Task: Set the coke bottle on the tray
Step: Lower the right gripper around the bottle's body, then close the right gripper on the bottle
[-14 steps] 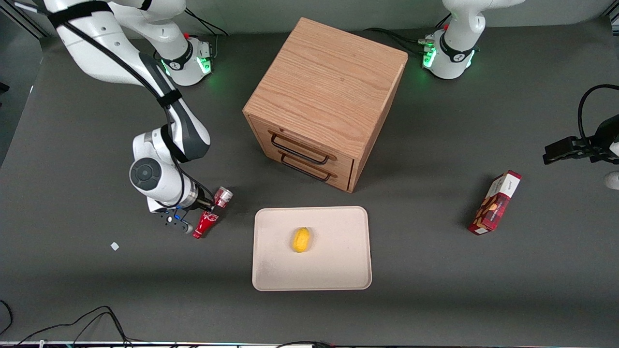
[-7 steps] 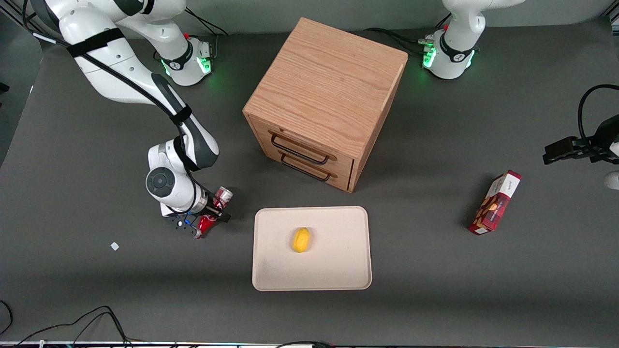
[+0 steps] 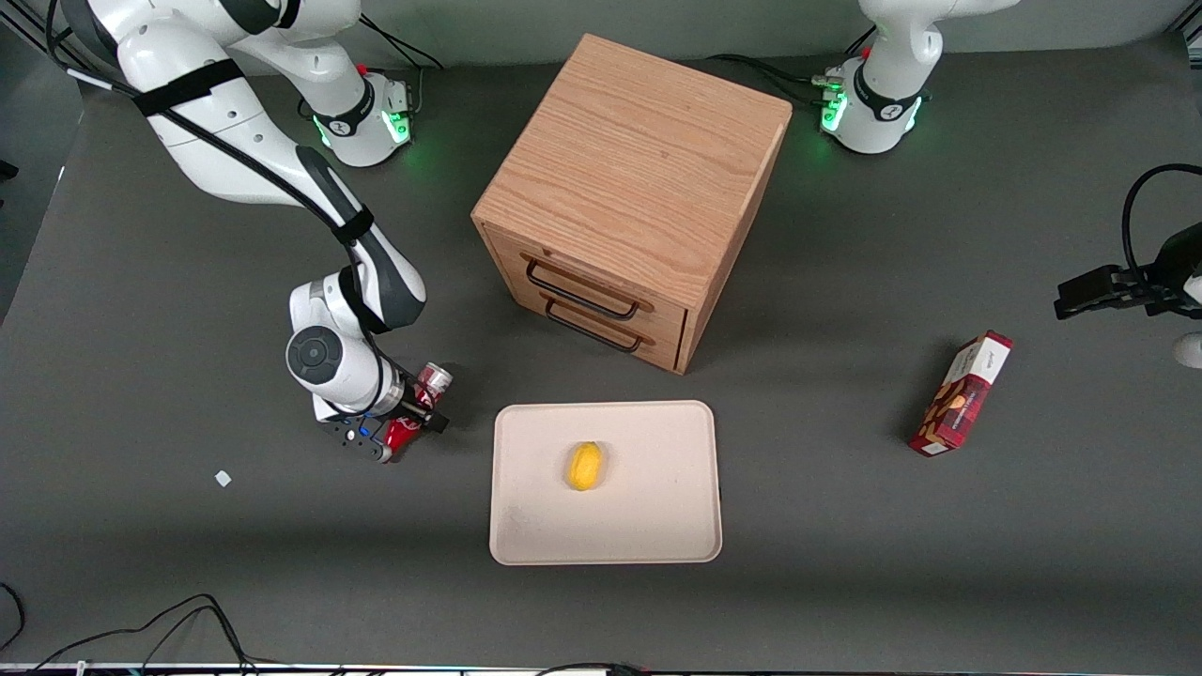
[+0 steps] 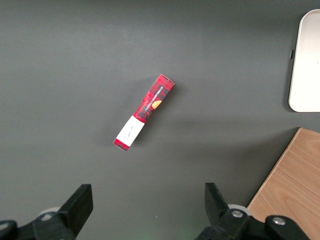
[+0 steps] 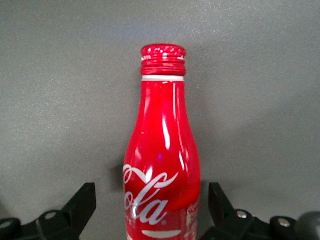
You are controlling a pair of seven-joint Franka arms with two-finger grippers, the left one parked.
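Observation:
The coke bottle [image 3: 433, 380] lies on its side on the dark table, beside the tray toward the working arm's end. Its silver base points toward the cabinet. The right wrist view shows its red body with white script [image 5: 162, 165] and its red cap. My gripper [image 3: 396, 427] is down over the bottle's middle and open. In the wrist view the gripper [image 5: 151, 196] straddles the bottle, with a gap between each black finger [image 5: 82, 200] and the body. The beige tray [image 3: 657, 512] lies flat, nearer the front camera than the cabinet.
A yellow lemon [image 3: 584, 466] lies on the tray. The wooden drawer cabinet [image 3: 629, 188] stands mid-table. A red snack box [image 3: 960, 392] lies toward the parked arm's end and also shows in the left wrist view [image 4: 144, 112]. A small white scrap [image 3: 223, 478] lies near the working arm.
My gripper has moved down over the bottle, so it now straddles the body. It has barely moved in the last half second. The bottle has stayed where it was.

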